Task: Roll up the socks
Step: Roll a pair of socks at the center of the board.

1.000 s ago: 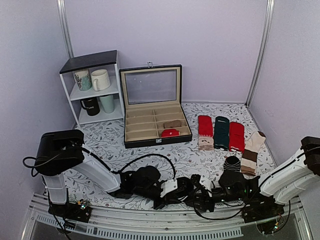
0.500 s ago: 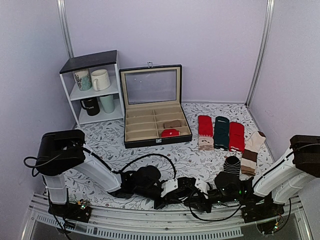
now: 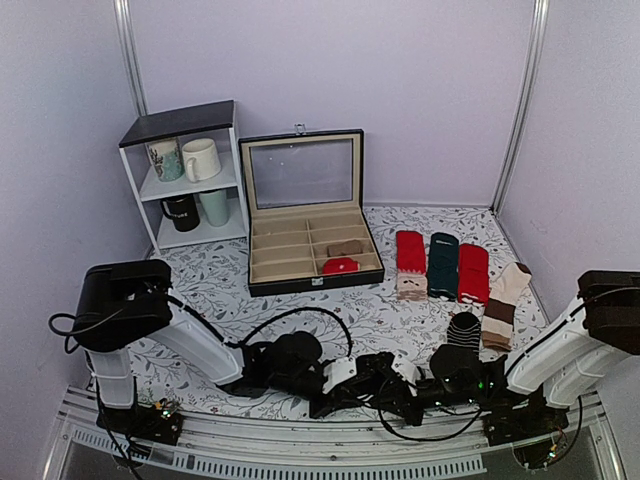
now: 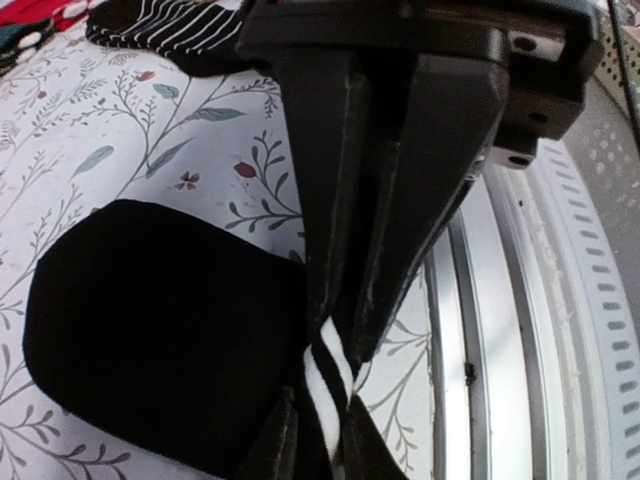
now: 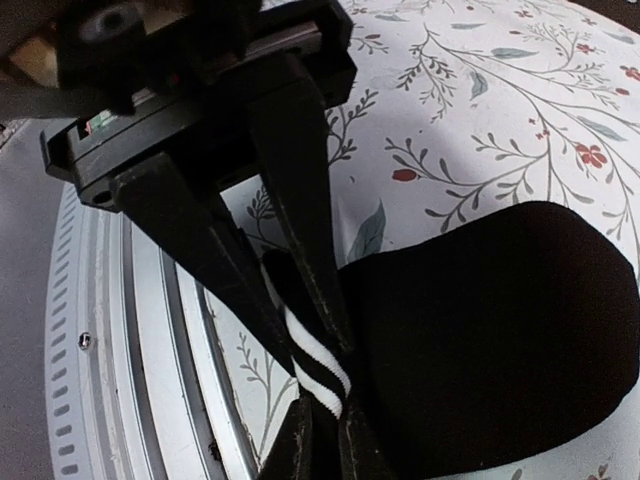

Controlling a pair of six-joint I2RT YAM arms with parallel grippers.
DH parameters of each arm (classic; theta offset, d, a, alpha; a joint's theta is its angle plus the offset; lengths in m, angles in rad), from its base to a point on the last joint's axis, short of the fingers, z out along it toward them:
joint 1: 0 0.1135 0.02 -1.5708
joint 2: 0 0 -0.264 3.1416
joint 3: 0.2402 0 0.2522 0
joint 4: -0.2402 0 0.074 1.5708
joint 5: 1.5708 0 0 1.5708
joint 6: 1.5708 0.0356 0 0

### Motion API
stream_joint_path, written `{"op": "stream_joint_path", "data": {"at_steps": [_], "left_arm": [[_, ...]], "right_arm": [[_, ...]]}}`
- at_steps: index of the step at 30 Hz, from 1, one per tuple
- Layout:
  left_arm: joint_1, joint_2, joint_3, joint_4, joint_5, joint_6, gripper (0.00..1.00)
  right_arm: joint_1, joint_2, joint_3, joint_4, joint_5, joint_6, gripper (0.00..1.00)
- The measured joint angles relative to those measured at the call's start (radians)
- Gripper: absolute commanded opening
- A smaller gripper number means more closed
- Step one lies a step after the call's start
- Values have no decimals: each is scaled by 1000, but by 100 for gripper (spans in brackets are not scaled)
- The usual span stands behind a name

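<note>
Black fabric with white bands at the cuff: the socks (image 4: 160, 330) lie flat on the floral cloth (image 4: 120, 130) at the table's 6 o'clock, hard by the metal rail (image 4: 520, 330). I have both grippers on the cuff (image 5: 318, 365). The left gripper (image 4: 338, 345) has its fingers easing open around the bands, with the body spreading off to its 9 o'clock. The right gripper (image 5: 322, 405) pinches the same banded edge, body off to its 3 o'clock. I reckon two grippers on one edge are there to keep the cuff straight, so the first turn of the roll starts even. The toe end is free on the cloth. A striped sock (image 4: 190, 30) sits apart toward 2 o'clock, out of the roll's path, with the box (image 3: 305, 215) beyond at 11.
</note>
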Motion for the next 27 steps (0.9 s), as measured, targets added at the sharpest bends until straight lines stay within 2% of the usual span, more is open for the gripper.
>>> {"op": "stream_joint_path", "data": {"at_steps": [2,7,10,14,16,18,19,27], "left_arm": [[-4,0,0,9,-22,1,23],[-15,-13,-49,99,-108,21,26],[-27,-47,-133,170,-190,74,31],[-44,-68,-210,272,-261,173,31],[-51,-68,-212,305,-270,212,32],[-58,-68,-217,354,-283,243,42],[-62,-68,-225,381,-284,259,44],[-106,-68,-263,477,-285,347,47]], "right_arm": [[0,0,-16,18,6,50,6],[0,23,-61,101,17,174,6],[-3,60,-73,166,12,253,6],[-12,120,-72,230,-19,341,6],[-13,151,-63,259,-40,378,6],[-13,177,-56,286,-56,412,6],[-13,187,-55,299,-63,426,6],[-17,195,-58,312,-93,481,6]]}}
